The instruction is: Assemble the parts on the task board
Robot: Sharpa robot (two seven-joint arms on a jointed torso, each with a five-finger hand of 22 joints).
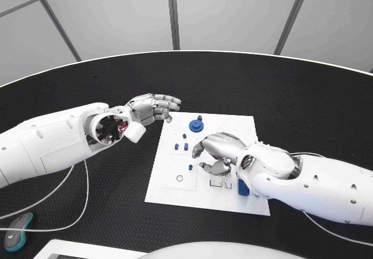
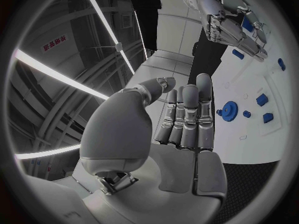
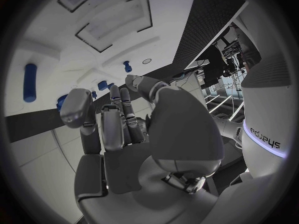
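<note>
The white task board point(image 1: 233, 200) lies in the middle of the black table. A blue gear point(image 1: 197, 125) stands near its far edge, with small blue parts point(image 1: 185, 145) beside the middle and a long blue part point(image 1: 243, 186) near its right front. My left hand point(image 1: 151, 108) hovers off the board's far left corner and holds nothing; the left wrist view shows its fingers point(image 2: 187, 119) straight and side by side, with the gear point(image 2: 229, 109) beyond them. My right hand point(image 1: 218, 152) hangs over the board's middle, fingers loosely bent downward and empty point(image 3: 118, 124).
A white cable point(image 1: 82, 183) loops over the table on the left. A dark device with a teal stripe point(image 1: 15, 231) lies at the front left, next to a white tray edge point(image 1: 77, 249). The table's curved rim point(image 1: 186, 52) runs along the back.
</note>
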